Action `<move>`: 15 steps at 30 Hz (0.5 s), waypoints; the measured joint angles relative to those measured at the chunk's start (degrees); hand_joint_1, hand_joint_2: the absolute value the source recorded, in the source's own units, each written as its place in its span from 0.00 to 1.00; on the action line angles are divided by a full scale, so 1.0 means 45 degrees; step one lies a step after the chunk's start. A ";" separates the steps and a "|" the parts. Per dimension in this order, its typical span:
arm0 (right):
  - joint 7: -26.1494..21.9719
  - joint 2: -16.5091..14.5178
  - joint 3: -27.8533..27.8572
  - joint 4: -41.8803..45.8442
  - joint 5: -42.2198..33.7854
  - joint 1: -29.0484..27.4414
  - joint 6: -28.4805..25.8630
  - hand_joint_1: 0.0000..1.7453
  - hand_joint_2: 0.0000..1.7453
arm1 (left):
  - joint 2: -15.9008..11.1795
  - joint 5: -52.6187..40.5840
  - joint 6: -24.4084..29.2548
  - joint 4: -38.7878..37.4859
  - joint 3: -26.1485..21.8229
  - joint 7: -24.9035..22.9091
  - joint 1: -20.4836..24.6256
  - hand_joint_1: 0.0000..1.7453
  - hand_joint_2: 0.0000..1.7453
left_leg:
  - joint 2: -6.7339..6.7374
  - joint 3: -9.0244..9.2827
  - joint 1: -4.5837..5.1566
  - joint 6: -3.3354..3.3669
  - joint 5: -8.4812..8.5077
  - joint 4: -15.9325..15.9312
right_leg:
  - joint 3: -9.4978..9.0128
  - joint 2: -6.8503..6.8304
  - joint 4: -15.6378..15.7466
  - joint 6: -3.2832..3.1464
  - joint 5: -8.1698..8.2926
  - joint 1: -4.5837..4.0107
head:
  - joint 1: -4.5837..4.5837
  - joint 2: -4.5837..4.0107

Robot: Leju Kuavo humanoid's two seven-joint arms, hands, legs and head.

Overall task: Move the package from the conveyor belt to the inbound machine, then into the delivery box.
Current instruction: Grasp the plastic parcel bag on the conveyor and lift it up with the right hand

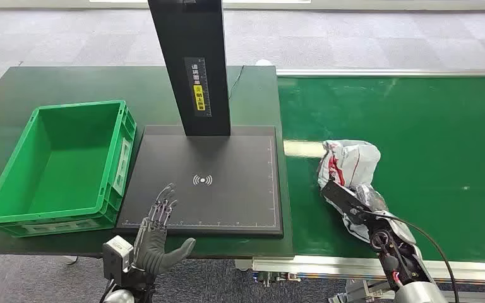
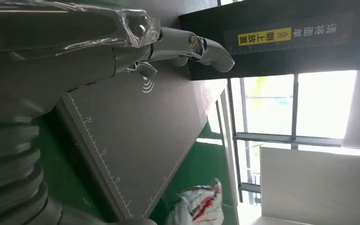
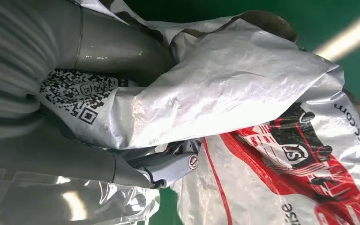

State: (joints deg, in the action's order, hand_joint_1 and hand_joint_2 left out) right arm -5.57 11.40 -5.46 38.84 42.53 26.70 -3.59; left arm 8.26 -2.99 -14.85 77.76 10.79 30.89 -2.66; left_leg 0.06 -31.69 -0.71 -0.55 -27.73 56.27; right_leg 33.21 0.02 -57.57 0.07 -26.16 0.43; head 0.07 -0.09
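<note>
At the near edge, the left robot hand (image 1: pixel 158 232) is seen with fingers spread and nothing in it, hovering over the near left corner of the one black inbound machine (image 1: pixel 227 189). To the near right, the right robot hand (image 1: pixel 360 202) is closed on the one package (image 1: pixel 348 163), a crumpled white plastic bag with red print; its fingers (image 3: pixel 171 165) are largely hidden by the wrapping, and a printed code is pressed against the hand. The package is held above the green conveyor belt (image 1: pixel 417 126), just right of the machine's plate. To the left, one green delivery box (image 1: pixel 57 167) is set on the dark table (image 1: pixel 69 82), open-topped. Farther back, the machine's black post (image 1: pixel 189 63) is cut off at the top; its yellow label is too small to read.
</note>
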 joint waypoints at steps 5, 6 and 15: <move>-0.2791 -0.0411 0.0789 0.1640 -0.2230 -0.0335 -0.2397 1.00 1.00 | -0.0005 0.0005 0.0099 0.0093 -0.0045 0.0164 -0.0064 0.00 1.00 | -0.0010 -0.0005 0.0000 0.0000 0.0001 0.0000 | 0.0005 -0.0011 0.0000 0.0000 -0.0002 0.0000 | -0.0001 0.0000; -0.3435 -0.0533 0.1038 0.2213 -0.2806 -0.0482 -0.2979 1.00 1.00 | -0.0005 0.0005 0.0120 0.0102 -0.0051 0.0209 -0.0066 0.00 1.00 | -0.0013 -0.0007 0.0000 0.0000 0.0001 0.0000 | 0.0006 -0.0014 0.0000 0.0001 -0.0003 0.0000 | -0.0001 0.0000; -0.6192 -0.1403 0.2478 0.6169 -0.5254 -0.1906 -0.4704 1.00 1.00 | -0.0015 0.0024 0.0221 0.0084 -0.0089 0.0407 0.0114 0.00 1.00 | -0.0008 -0.0008 0.0002 -0.0001 -0.0003 -0.0001 | 0.0010 -0.0009 0.0000 0.0005 -0.0006 0.0001 | -0.0001 0.0000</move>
State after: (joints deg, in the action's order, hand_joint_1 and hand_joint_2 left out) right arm -33.44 5.09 5.69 66.61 18.89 18.12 -24.75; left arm 8.20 -2.89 -13.86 78.13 10.39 32.73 -2.14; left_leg 0.02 -31.72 -0.71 -0.56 -27.74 56.27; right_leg 33.26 -0.02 -57.57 0.10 -26.19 0.44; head 0.06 -0.09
